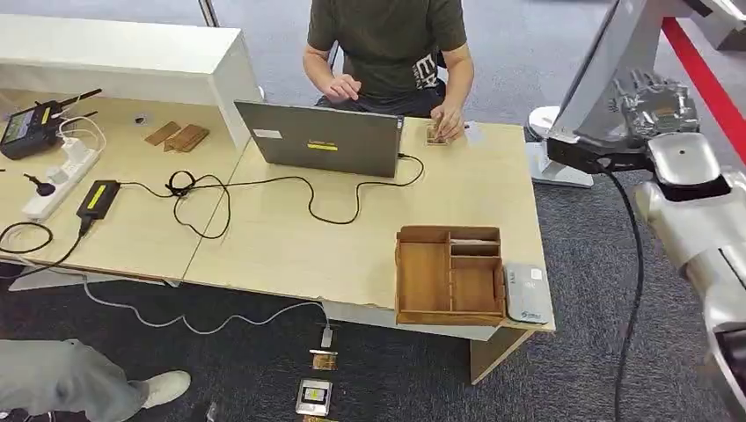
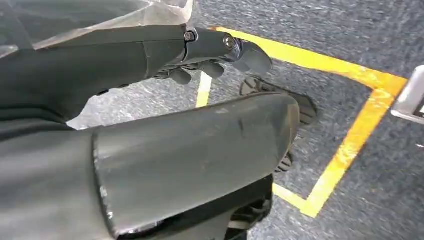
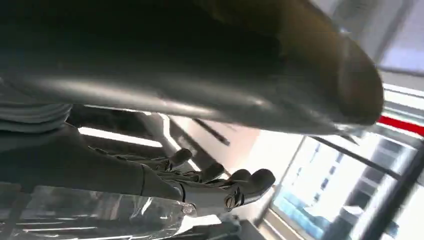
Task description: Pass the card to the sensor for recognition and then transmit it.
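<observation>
My right robot hand (image 1: 655, 98) is raised off the right end of the worktop (image 1: 290, 237), over the grey carpet, well apart from everything on the wood. In the right wrist view its fingers (image 3: 220, 180) lie stretched and slightly spread with nothing between them and the thumb, so it is open and empty. My left robot hand (image 2: 210, 57) hangs beside my body above the carpet and a yellow floor line (image 2: 350, 145); its fingers (image 2: 197, 72) are loosely bent with nothing in them, and I cannot tell whether to call it open or closed.

A wooden tray (image 1: 450, 275) with several compartments sits near the front right corner of the worktop, and a flat grey sensor (image 1: 528, 293) lies just beside it at its right edge. At the far edge a person (image 1: 387, 44) sits behind an open laptop (image 1: 321, 139); one of their hands rests on a small brown card stack (image 1: 437, 134) just right of the laptop. Whether the task's card is among it I cannot tell.

A black cable (image 1: 264, 189) loops across the worktop from the laptop toward a power strip (image 1: 62, 176) at the left.
</observation>
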Controlling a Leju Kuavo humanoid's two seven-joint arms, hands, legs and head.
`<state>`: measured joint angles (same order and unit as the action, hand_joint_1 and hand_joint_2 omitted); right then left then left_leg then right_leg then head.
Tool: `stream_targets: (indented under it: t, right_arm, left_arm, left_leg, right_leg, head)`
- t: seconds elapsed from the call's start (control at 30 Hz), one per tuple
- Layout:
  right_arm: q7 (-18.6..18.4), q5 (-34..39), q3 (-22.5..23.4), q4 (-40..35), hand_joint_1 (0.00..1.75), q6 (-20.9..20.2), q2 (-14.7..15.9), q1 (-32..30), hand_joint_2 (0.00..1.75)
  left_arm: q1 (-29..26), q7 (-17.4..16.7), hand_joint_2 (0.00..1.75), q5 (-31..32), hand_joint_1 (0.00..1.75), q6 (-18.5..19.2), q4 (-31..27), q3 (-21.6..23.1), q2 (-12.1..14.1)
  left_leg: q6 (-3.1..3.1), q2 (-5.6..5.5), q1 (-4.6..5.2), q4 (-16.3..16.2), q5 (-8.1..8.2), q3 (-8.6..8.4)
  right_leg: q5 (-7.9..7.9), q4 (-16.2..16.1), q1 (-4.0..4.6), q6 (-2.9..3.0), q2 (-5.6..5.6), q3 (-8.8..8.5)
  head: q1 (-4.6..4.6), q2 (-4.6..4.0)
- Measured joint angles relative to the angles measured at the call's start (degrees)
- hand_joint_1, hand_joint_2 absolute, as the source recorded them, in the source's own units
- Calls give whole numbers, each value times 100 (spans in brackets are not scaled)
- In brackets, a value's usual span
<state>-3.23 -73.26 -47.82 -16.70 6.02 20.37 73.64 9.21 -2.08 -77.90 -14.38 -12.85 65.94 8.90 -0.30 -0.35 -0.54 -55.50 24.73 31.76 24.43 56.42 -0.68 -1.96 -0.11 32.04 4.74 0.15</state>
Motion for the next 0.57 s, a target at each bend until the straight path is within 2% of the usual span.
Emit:
stream_targets:
  t: [0.2,0.33,0.47,0.57]
  right_arm:
    - [-453,-85,-35,114,0,-396,661,8,0]
    - [-518,61,-35,184,0,-409,1171,-104,0]
    - [-630,251,-9,258,0,-366,1771,-601,0]
    - [-859,733,129,304,0,-303,2141,-1232,0]
  left_arm:
    - [2,-195,0,20,0,-158,-2,2,4]
    - [0,-186,0,-61,0,-240,-2,2,4]
    - [4,-201,0,-118,0,-514,-2,0,-31]
    - [8,-374,0,-160,0,-778,-6,0,-89]
  left_leg:
    - [1,0,0,0,1,-1]
    - [2,-1,-1,-2,1,-2]
    - [9,-7,-2,0,8,-7]
    - [14,-8,-3,2,18,-8]
  right_leg:
    - [0,0,-1,0,0,3]
    - [1,-5,0,-1,-4,2]
    - [3,-15,2,-3,-12,-15]
    - [4,-20,5,-3,-10,-22]
  head:
    - [2,0]
    - [2,0]
    - [-2,0]
    - [4,0]
